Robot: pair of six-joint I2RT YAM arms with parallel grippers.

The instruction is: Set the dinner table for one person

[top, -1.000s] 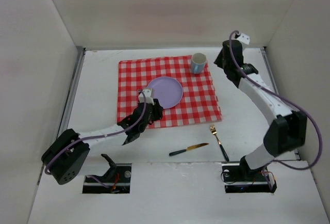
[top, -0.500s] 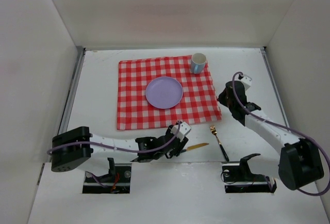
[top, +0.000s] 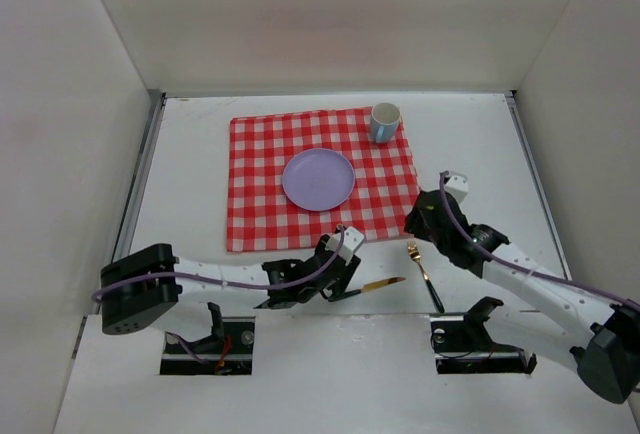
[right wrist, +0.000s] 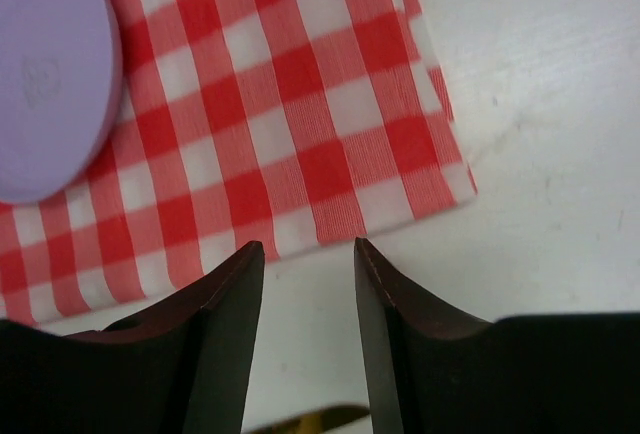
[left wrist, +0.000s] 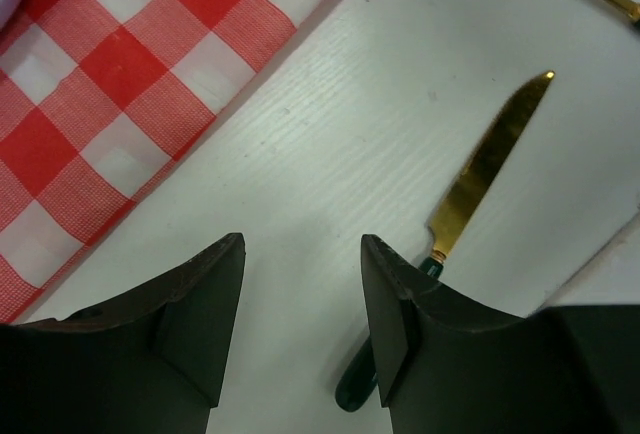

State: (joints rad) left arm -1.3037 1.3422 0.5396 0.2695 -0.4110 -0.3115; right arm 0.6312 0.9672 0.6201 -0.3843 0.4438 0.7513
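- A moment ago the left hand (left wrist: pixel 300 259) was up on the red-and-white checked cloth (top: pixel 260 154), by the near edge of the round purple plate (top: pixel 318 179). Now it has come off the cloth and sits low over the gold knife with the dark green handle (left wrist: pixel 490 159).
- Its fingers are spread, with mostly bare white between them. The knife's handle runs beneath the finger on the right of the wrist view, with only its end between the two, so nothing is held yet.
- The right hand (right wrist: pixel 308 254) was high up near the white-and-blue cup (top: pixel 384 122). It has swung down to the near right corner of the cloth, close to the gold fork with the dark handle (top: pixel 424 274). Its fingers are spread too and hold nothing.
- The large flat white tabletop (top: pixel 190 174) lies under it all. The cloth is on it, with the plate in the middle and the cup at the far right corner.
- We think both arms are now going for the last pieces — one for the knife, one for the fork. The left hand may need to shift a little sideways, so the handle comes fully between its fingers.
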